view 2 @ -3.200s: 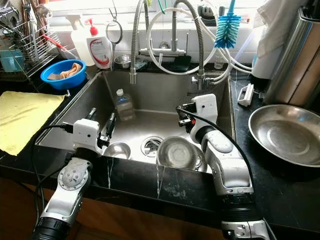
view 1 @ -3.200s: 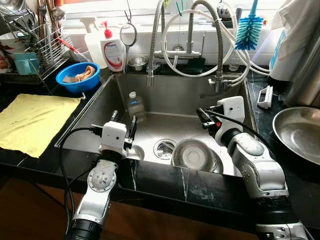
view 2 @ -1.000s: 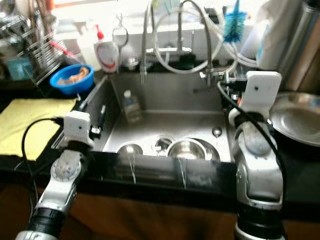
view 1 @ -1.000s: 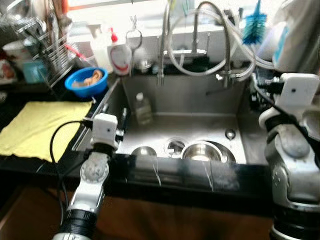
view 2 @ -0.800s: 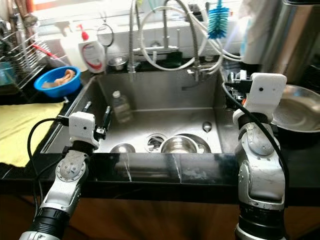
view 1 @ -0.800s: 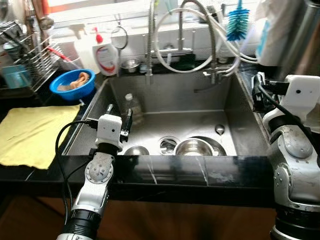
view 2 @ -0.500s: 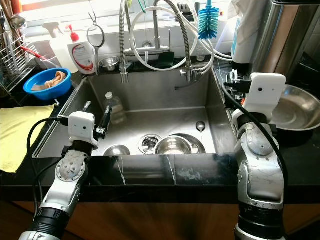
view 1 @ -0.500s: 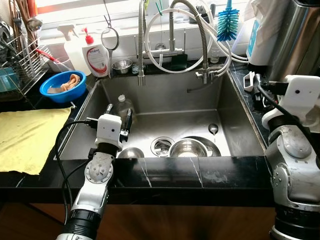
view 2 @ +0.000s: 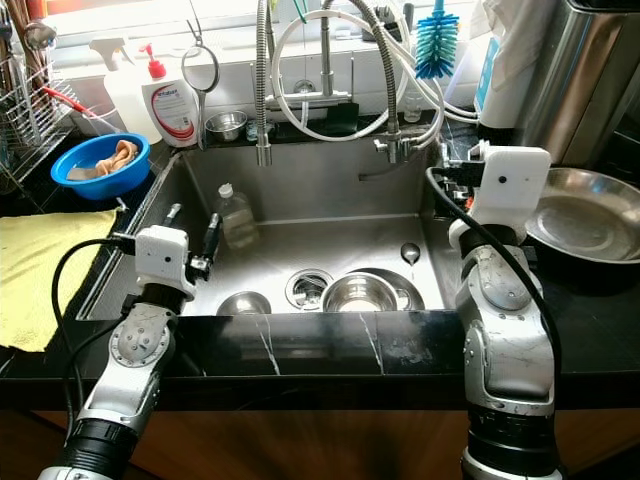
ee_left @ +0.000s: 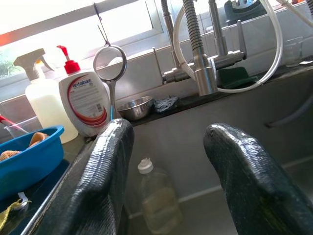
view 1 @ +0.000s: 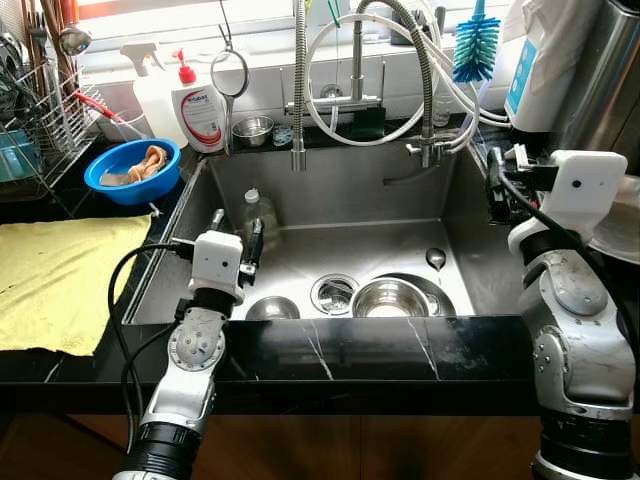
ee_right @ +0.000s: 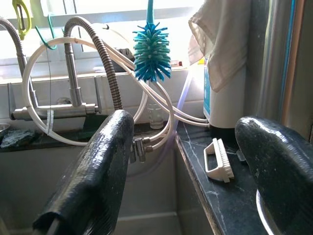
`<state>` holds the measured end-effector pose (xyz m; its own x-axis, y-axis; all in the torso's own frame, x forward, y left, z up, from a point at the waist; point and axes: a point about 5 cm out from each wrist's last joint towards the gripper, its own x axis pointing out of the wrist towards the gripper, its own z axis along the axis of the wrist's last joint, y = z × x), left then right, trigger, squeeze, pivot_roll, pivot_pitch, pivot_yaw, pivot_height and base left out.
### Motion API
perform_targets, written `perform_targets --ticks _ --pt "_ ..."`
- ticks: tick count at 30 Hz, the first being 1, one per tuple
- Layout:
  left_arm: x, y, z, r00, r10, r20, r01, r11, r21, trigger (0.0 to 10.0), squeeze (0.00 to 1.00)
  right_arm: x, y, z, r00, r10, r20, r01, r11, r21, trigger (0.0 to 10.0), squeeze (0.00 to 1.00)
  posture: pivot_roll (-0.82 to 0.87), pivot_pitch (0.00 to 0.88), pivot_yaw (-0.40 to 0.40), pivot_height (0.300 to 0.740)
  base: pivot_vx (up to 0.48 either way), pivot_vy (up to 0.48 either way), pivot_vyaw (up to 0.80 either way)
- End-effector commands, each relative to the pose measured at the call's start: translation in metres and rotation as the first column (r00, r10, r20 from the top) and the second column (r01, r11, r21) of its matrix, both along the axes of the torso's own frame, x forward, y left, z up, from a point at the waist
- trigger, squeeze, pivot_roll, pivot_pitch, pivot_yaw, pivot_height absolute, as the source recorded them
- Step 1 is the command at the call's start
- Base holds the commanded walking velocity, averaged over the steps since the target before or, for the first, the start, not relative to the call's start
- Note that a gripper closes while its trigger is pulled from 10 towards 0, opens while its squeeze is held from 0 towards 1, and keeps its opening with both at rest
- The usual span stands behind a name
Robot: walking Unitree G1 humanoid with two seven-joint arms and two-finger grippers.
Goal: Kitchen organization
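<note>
My left gripper [view 1: 236, 224] hovers open over the left side of the steel sink [view 1: 350, 185], empty, pointing toward a clear plastic bottle [view 1: 257, 211] that stands against the sink's back wall. My right gripper [view 1: 496, 186] is open and empty above the sink's right rim, facing the white scrub brush [ee_right: 217, 160] on the black counter. In the sink bottom lie a steel bowl [view 1: 388, 297], a smaller steel bowl [view 1: 266, 307] and a ladle [view 1: 435, 258]. A wide steel pan [view 2: 585, 228] rests on the right counter.
A blue bowl [view 1: 131, 166], a soap dispenser [view 1: 197, 103] and a dish rack [view 1: 45, 100] stand at the back left. A yellow cloth [view 1: 60, 275] covers the left counter. Coiled faucet hoses [view 1: 375, 90] and a teal bottle brush [view 1: 475, 50] hang over the sink's back.
My right gripper has come up out of the sink to its right rim. The left gripper stays by the left side. The camera has shifted between frames.
</note>
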<state>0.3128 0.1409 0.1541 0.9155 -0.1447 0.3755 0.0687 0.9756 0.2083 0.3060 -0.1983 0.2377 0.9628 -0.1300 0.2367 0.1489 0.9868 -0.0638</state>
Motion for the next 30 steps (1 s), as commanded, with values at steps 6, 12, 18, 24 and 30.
perform_targets --ticks 6,12,18,24,30 --pt "-0.0007 0.0014 0.0047 1.000 0.013 0.027 -0.014 0.999 0.039 10.0 0.00 0.0012 -0.0017 0.0013 1.000 -0.004 0.005 0.004 1.000 0.025 10.0 0.00 -0.27 0.000 0.116 0.740 0.000 -0.182 -0.40" --pt "-0.0002 0.0018 0.0055 0.999 0.015 0.028 -0.016 1.000 0.025 10.0 0.00 0.0007 -0.0027 0.0014 1.000 -0.014 0.007 0.014 1.000 0.010 10.0 0.00 -0.27 0.000 0.116 0.740 0.000 -0.372 -0.10" --pt "-0.0003 0.0021 0.0050 1.000 0.014 0.025 -0.015 1.000 0.022 10.0 0.00 -0.0005 -0.0037 0.0032 1.000 -0.017 0.012 0.017 1.000 0.003 10.0 0.00 -0.27 0.000 0.120 0.740 0.000 0.000 0.00" --pt "-0.0018 0.0016 0.0041 1.000 0.012 0.022 -0.012 1.000 0.021 10.0 0.00 -0.0008 -0.0021 0.0026 1.000 -0.009 0.010 0.009 1.000 0.005 10.0 0.00 -0.28 0.000 0.125 0.740 0.000 0.000 0.00" --pt "-0.0010 0.0058 0.0106 0.999 0.027 0.047 -0.027 1.000 -0.010 10.0 0.00 0.0014 0.0011 0.0027 1.000 0.008 0.015 -0.009 1.000 0.003 10.0 0.00 -0.27 0.000 0.124 0.740 -0.044 0.000 0.00"
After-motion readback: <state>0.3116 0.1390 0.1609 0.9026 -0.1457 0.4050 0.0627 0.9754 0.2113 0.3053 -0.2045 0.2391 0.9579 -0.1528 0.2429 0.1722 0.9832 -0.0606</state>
